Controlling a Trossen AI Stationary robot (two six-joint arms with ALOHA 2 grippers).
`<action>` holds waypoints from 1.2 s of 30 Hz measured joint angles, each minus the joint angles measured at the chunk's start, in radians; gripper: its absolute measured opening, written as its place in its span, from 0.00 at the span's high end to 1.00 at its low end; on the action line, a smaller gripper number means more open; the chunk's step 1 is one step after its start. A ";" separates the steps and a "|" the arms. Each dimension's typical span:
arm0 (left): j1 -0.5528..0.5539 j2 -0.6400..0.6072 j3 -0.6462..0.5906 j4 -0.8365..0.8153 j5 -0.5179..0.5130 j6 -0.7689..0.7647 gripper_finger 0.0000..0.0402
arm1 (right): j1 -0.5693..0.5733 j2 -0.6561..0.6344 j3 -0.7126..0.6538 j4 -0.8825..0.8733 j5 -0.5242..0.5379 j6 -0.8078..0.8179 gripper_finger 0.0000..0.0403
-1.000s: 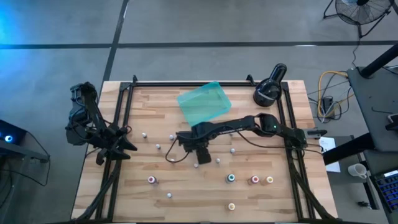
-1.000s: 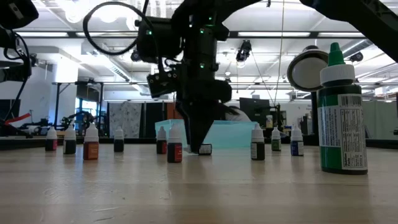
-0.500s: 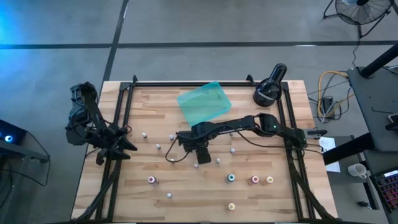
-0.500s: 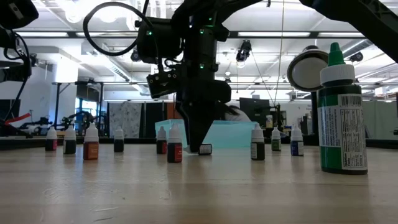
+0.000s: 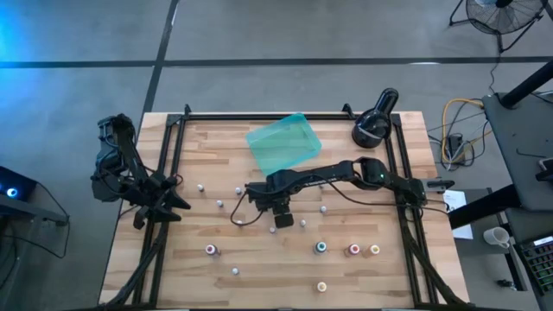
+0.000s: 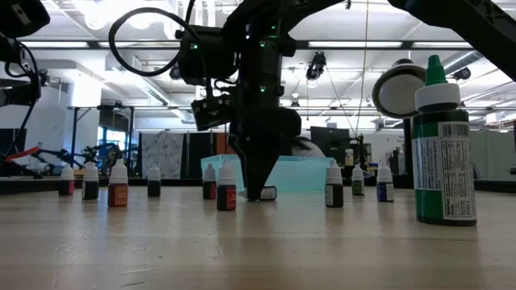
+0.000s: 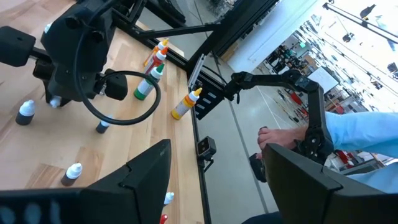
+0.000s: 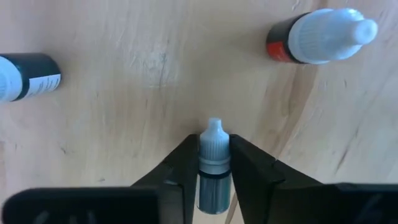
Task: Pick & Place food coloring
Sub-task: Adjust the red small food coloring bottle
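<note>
Small white-capped food coloring bottles stand scattered on the wooden table. One dark bottle lies on its side near the table's middle, and my right gripper is down over it, shut on it. In the low view the bottle shows beside the right gripper at the table top. A red bottle and a dark one stand close by. My left gripper waits open by the table's left edge. My right gripper pinches the lying bottle between its two fingers at the bottle's white cap. The fingers come from above, pointing down, across the bottle. The bottle's side rests on the table.
A translucent teal tray lies toward the far edge, and a black round lamp-like device stands at the far right corner. A big green bottle is close to the low camera. A person's hand shows beyond the table.
My right gripper has closed on the lying bottle. The bottle has stayed on the table.
</note>
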 joint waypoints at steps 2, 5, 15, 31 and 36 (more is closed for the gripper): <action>0.000 0.000 0.000 0.000 0.000 0.000 0.44 | 0.000 0.000 0.000 0.000 0.000 0.000 0.84; 0.000 0.000 0.000 0.000 0.000 0.000 0.44 | 0.000 0.000 0.002 0.000 0.001 0.023 0.86; 0.000 0.000 0.000 0.000 0.000 0.000 0.44 | 0.010 -0.070 0.002 0.082 0.182 0.435 0.86; 0.000 0.001 0.000 0.000 0.000 0.000 0.44 | 0.136 -0.260 -0.412 0.371 0.775 1.390 0.84; 0.000 0.001 0.000 -0.001 0.000 0.000 0.44 | 0.122 -0.266 -0.438 0.399 0.776 1.428 0.84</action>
